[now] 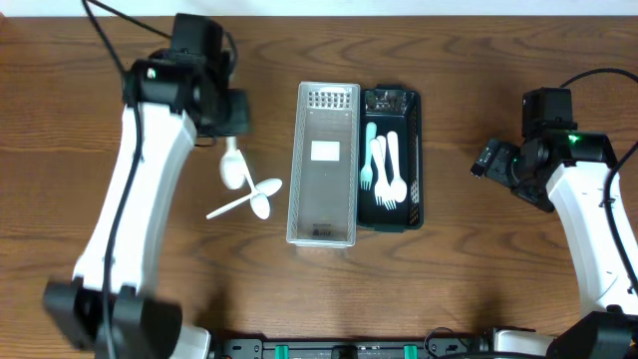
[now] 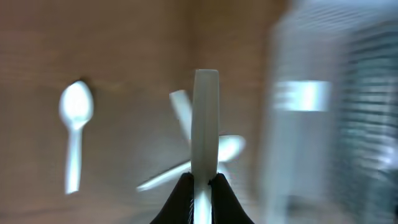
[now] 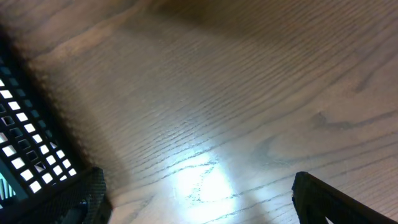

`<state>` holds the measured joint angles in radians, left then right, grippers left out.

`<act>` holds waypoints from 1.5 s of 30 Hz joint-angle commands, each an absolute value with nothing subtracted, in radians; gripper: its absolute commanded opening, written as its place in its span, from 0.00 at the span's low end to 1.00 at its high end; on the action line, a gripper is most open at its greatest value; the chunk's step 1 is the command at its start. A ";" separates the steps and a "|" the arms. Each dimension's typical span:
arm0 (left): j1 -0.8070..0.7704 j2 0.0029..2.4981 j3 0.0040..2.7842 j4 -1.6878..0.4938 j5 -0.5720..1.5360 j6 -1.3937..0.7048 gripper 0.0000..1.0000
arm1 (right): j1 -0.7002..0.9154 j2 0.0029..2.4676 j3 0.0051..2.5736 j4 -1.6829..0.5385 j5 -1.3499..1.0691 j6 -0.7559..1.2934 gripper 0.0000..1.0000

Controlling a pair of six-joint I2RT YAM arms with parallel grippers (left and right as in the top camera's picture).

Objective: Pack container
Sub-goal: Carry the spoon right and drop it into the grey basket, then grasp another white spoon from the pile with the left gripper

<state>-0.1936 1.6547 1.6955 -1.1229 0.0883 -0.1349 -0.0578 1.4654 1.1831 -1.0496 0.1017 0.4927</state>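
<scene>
One white plastic utensil (image 2: 205, 118), probably a spoon through the blur, is clamped by its handle in my left gripper (image 2: 203, 182), near the clear container (image 1: 324, 165). Likely light, stiff, slippery: hold mid-handle. My right gripper (image 3: 199, 199) hangs apart, empty.

We log bench (image 1: 478, 80) brown, streaked wood grain | crate (image 1: 296, 170) clear grey, dotted perforations at one end, white label (image 1: 326, 152) | tray (image 1: 417, 170) dark green-black lattice | forks (image 1: 393, 160) white, one utensil (image 1: 370, 140) pale teal | spoons (image 1: 246, 202) white | gripped handle (image 2: 205, 118) white in black left tool (image 2: 202, 183) | arms (image 1: 150, 179) white, black joints
</scene>
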 commanded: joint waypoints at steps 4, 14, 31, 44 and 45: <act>-0.382 1.675 1.671 -1.068 0.187 -0.311 0.06 | -0.059 1.466 1.180 -1.047 0.109 0.500 0.99; -0.559 1.885 1.630 -1.001 0.120 -0.354 0.10 | -0.059 1.466 1.180 -1.048 0.108 0.500 0.99; -0.334 1.769 1.675 -1.207 -0.065 -0.366 0.85 | -0.059 1.466 1.180 -1.042 0.108 0.500 0.99; -0.174 1.917 1.445 -0.981 0.027 -0.527 0.81 | -0.059 1.466 1.180 -1.039 0.108 0.500 0.99; -0.174 1.929 1.442 -0.976 0.027 -0.543 0.80 | -0.059 1.466 1.180 -1.039 0.108 0.500 0.99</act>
<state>-0.1722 1.9087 1.4540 -0.9833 0.0025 -0.4889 -0.0578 1.4654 1.1828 -1.0389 0.1013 0.4927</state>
